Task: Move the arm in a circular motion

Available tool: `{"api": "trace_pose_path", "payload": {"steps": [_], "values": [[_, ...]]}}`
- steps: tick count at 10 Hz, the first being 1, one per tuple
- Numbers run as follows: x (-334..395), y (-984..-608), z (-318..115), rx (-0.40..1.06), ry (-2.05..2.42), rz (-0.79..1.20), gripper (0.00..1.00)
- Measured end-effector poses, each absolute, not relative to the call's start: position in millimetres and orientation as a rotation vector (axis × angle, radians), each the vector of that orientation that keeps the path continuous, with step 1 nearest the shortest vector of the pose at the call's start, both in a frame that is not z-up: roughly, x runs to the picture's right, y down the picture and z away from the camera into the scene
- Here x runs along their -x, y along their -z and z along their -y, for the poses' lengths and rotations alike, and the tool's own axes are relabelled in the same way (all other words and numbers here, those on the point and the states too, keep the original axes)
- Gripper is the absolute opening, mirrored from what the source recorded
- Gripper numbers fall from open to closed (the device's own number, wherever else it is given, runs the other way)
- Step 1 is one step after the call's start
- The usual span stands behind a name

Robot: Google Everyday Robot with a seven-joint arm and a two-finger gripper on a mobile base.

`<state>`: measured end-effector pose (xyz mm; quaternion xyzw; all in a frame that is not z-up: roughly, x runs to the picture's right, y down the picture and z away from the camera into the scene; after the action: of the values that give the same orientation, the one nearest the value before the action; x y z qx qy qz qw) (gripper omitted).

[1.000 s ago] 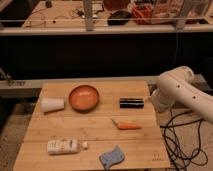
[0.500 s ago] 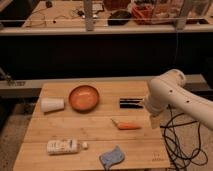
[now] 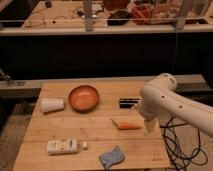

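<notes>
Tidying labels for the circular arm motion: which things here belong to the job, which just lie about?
Job: arm, end effector hanging close beside the carrot.
Lying about: carrot, bowl, cup, black bar, bottle, cloth, all on the table.

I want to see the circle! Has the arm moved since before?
Yes. The arm has swung left in the view, toward the bowl, and now meets the right end of the black bar. Its gripper hangs just right of the carrot.
</notes>
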<state>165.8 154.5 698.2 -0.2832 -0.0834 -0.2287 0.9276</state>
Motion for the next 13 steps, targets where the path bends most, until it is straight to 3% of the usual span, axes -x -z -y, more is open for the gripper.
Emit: {"api": "trace_pose_path", "payload": {"steps": [13], "values": [[-76.3,-717.0,-141.6,0.569,0.679,0.197,0.80]]}}
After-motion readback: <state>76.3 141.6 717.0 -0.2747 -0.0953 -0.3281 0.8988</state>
